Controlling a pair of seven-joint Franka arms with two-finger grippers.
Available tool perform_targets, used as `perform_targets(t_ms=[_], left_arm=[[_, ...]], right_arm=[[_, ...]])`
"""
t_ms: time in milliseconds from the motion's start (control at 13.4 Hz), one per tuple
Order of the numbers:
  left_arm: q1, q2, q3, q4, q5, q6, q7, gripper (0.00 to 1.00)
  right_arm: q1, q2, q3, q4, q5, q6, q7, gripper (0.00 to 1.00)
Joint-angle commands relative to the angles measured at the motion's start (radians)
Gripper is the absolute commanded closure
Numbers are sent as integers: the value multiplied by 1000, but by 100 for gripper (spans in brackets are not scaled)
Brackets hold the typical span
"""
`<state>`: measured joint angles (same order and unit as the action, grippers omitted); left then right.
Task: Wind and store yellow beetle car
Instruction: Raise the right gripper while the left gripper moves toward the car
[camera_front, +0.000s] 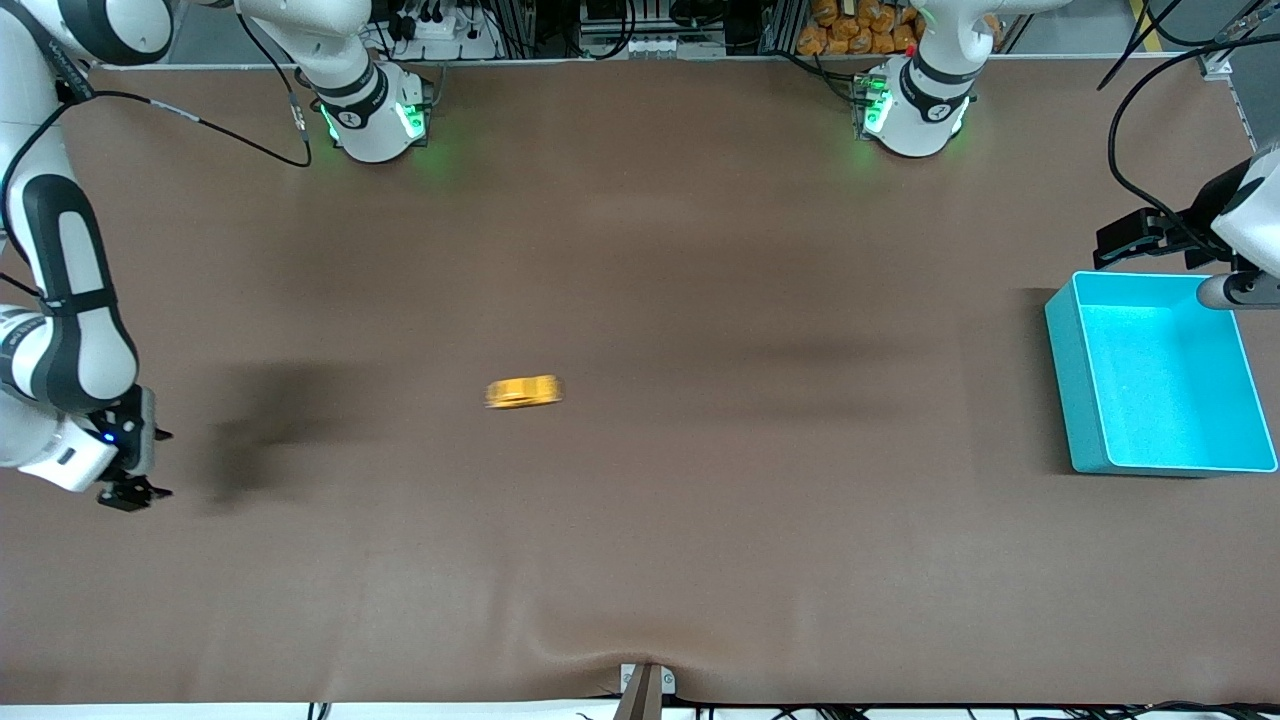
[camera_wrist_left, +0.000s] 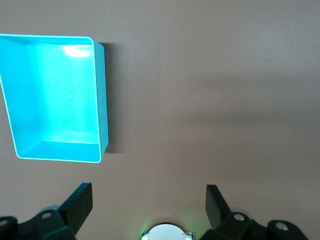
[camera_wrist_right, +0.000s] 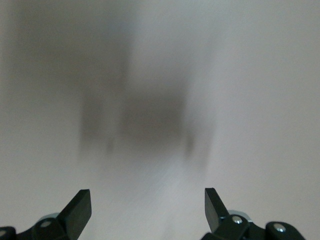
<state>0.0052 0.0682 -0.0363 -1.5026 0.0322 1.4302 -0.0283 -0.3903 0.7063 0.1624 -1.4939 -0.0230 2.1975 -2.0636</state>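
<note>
The yellow beetle car (camera_front: 524, 391) sits alone on the brown table mat near the middle, and its outline is smeared lengthwise. It shows in neither wrist view. My right gripper (camera_front: 158, 463) is open and empty, low over the mat at the right arm's end of the table, well away from the car; its wrist view (camera_wrist_right: 147, 200) shows only bare mat and shadow. My left gripper (camera_front: 1125, 243) is open and empty, up in the air beside the turquoise bin (camera_front: 1075, 390). The bin also shows in the left wrist view (camera_wrist_left: 101, 100), off to one side of the open fingers (camera_wrist_left: 80, 202).
The turquoise bin is empty and stands at the left arm's end of the table. A small metal bracket (camera_front: 645, 690) sits at the table edge nearest the front camera. Cables and boxes lie along the robots' bases.
</note>
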Motion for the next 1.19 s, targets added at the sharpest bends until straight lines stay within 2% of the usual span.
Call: perform_targets(t_ms=[0,373,821,1120], left_arm=[[4,-1,-4,1,-3,-5,-53,0],[4,1,-4,-7,-3,-4,-53,0],[4,4,-4,-10,-3,3,-53,0],[2,5,-4,-14,-3,3,-56,0]], right_arm=[[1,4,81,20,0,-24,138,0],[14,2,164,20,0,-82,350,0],[28,-67,164,-3,-2,-171,519,0],[31,-175,164,-95,-5,-177,710,0]])
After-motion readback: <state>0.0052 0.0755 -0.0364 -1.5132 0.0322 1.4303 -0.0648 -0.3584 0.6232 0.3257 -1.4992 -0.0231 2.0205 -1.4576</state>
